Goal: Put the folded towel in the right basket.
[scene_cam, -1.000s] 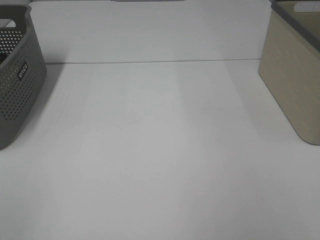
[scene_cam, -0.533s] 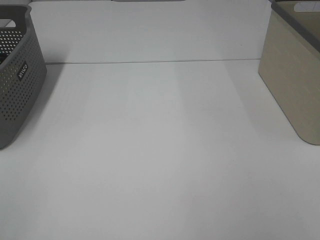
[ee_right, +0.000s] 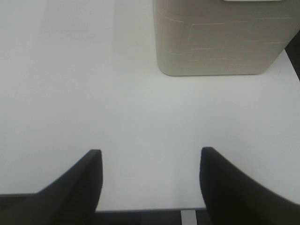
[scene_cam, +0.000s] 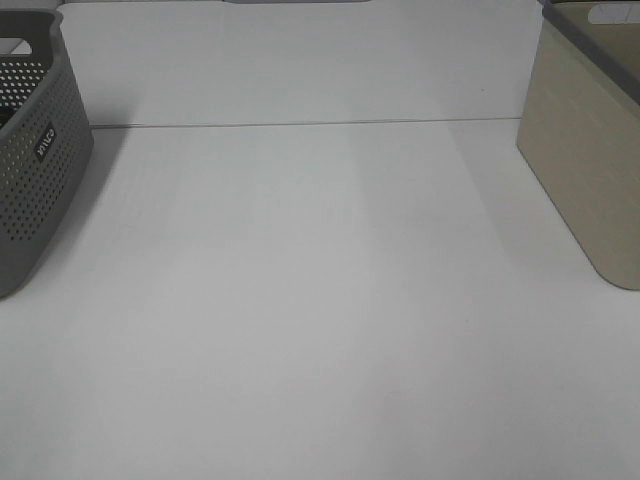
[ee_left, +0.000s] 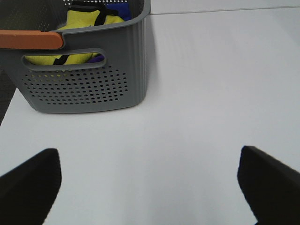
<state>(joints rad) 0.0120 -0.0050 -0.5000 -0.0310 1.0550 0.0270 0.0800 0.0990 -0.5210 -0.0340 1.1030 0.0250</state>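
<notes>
A wide white tabletop (scene_cam: 320, 300) fills the overhead view, with a thin dark seam running across it toward the far side. At the right edge of that view stands a tall beige plastic basket (scene_cam: 590, 170) with smooth, faintly lined walls and a grey rim; only part of it is in frame, and a pale, whitish shape shows just inside its top, too cropped to identify as the folded towel. The right wrist view shows the same beige basket (ee_right: 220, 37) upright on the table, with rounded lower corners. At the left edge of the overhead view sits a grey perforated plastic basket (scene_cam: 35, 160) with a small label on its side. The left wrist view looks at this grey basket (ee_left: 89, 70) closer up: it has rows of round holes, a slot handle and an orange strip along one rim, and it holds bright yellow fabric (ee_left: 89, 23) with black straps and a bit of blue cloth behind. The left gripper (ee_left: 150, 183) hangs above bare table near the grey basket, its dark fingers spread wide and holding nothing. The right gripper (ee_right: 150, 183) hovers over bare table near the beige basket, its fingers also parted and empty.
</notes>
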